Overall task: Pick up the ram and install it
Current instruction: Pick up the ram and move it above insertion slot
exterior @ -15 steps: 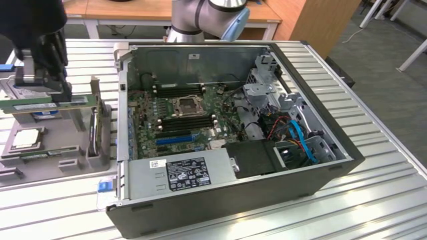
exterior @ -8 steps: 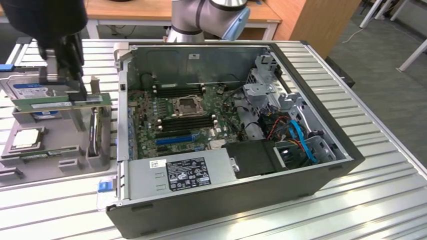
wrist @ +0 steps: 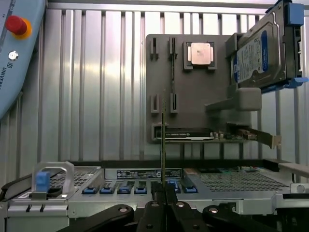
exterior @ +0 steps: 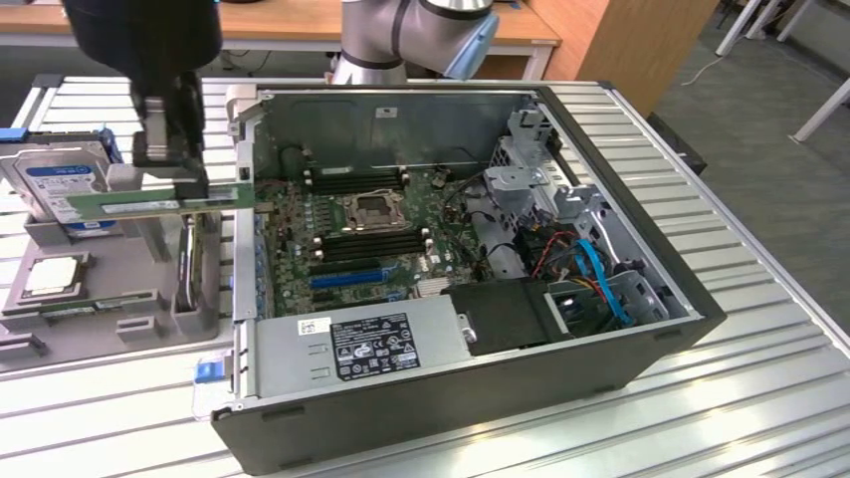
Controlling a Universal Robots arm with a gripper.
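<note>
The ram (exterior: 133,202), a long thin green board, hangs level in the air above the grey parts tray (exterior: 133,264), just off the open computer case's wall on the exterior view's left. My gripper (exterior: 181,191) is shut on its middle from above. In the wrist view the ram (wrist: 163,140) shows edge-on as a thin line rising from between the shut fingers of the gripper (wrist: 163,195). The motherboard (exterior: 358,224) lies inside the case with black memory slots (exterior: 372,244) beside the processor socket (exterior: 368,208).
On the tray are a hard drive (exterior: 60,184), a silver processor (exterior: 54,274), a second green stick (exterior: 80,304) and an upright card (exterior: 199,269). The case's power supply (exterior: 365,344) and drive cage (exterior: 525,179) stand near the board. A pendant with a red button (wrist: 17,24) lies nearby.
</note>
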